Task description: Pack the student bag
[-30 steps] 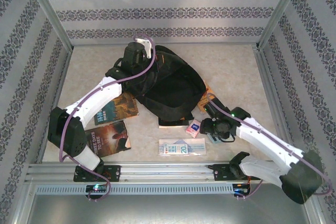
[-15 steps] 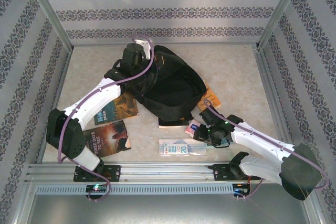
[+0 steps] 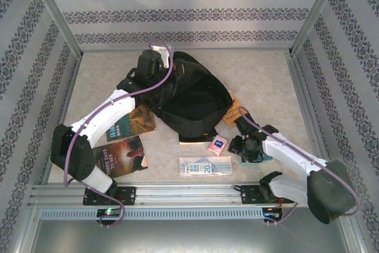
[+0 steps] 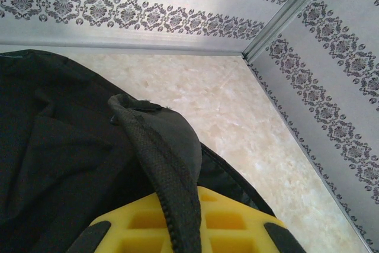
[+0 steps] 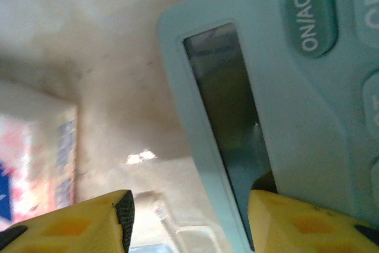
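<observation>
Right wrist view: right pincer (image 5: 188,205), jaws apart, half-straddles pale teal plastic calculator (image 5: 284,75), may skid it; left pincer (image 4: 183,223) clamps black fabric backpack (image 4: 59,146).

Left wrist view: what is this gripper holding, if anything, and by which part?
The left gripper is shut on the large soft black fabric backpack, pinching its zippered mesh flap.

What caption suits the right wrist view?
Open right fingers straddle the edge of a pale teal calculator on the table, one finger over its display, ON/AC key visible.
</observation>
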Robot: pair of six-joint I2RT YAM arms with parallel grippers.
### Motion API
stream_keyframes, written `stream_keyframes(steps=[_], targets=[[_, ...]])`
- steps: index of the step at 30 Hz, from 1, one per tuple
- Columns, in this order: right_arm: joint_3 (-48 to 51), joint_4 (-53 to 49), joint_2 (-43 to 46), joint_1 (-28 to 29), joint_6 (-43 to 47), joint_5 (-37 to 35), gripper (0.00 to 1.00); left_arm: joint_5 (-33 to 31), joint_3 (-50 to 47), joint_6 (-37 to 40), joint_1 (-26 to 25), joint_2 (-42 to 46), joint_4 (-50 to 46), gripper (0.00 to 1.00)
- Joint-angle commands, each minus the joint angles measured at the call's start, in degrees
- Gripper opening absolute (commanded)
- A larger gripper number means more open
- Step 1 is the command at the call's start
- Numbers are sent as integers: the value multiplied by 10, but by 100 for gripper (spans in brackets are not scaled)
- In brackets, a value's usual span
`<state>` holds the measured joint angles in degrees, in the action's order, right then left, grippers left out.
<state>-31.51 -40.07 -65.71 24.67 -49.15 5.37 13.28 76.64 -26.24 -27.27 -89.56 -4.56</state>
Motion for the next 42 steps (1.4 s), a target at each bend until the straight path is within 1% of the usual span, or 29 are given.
stream_keyframes(steps=[1, 5, 9, 13, 18, 20, 22, 26, 28, 30, 34, 37, 42], targets=[[-29, 9, -42, -33, 68, -15, 56, 6, -4, -5, 5, 28, 23, 0], [-77, 34, -101, -67, 120, -6, 59, 3, -8, -3, 5, 32, 22, 0], [-139, 10, -130, -76, 155, -25, 61, 3, -9, -2, 7, 33, 22, 0], [-173, -25, -103, -79, 160, -42, 64, 3, -10, 0, 8, 33, 23, 0], [-162, -48, -47, -126, 144, -45, 70, 5, -14, -2, 11, 31, 30, 0], [-159, -54, -43, -140, 141, -43, 73, 5, -15, -3, 12, 30, 31, 0], [-171, -74, -49, -144, 128, -65, 74, 4, -14, -5, 13, 29, 32, 0], [-220, -136, -85, -138, 52, -124, 74, -7, -13, -10, 15, 29, 26, 0], [-253, -183, -120, -126, 11, -159, 73, -12, -15, -13, 16, 29, 25, 0], [-291, -221, -163, -113, -18, -170, 71, -14, -18, -16, 16, 30, 27, 0], [-337, -255, -239, -83, -51, -171, 67, -17, -25, -18, 19, 34, 30, 0], [-355, -250, -281, -68, -61, -147, 66, -17, -27, -18, 23, 38, 32, 0], [-378, -249, -337, -56, -70, -150, 63, -18, -31, -18, 29, 45, 32, 0]])
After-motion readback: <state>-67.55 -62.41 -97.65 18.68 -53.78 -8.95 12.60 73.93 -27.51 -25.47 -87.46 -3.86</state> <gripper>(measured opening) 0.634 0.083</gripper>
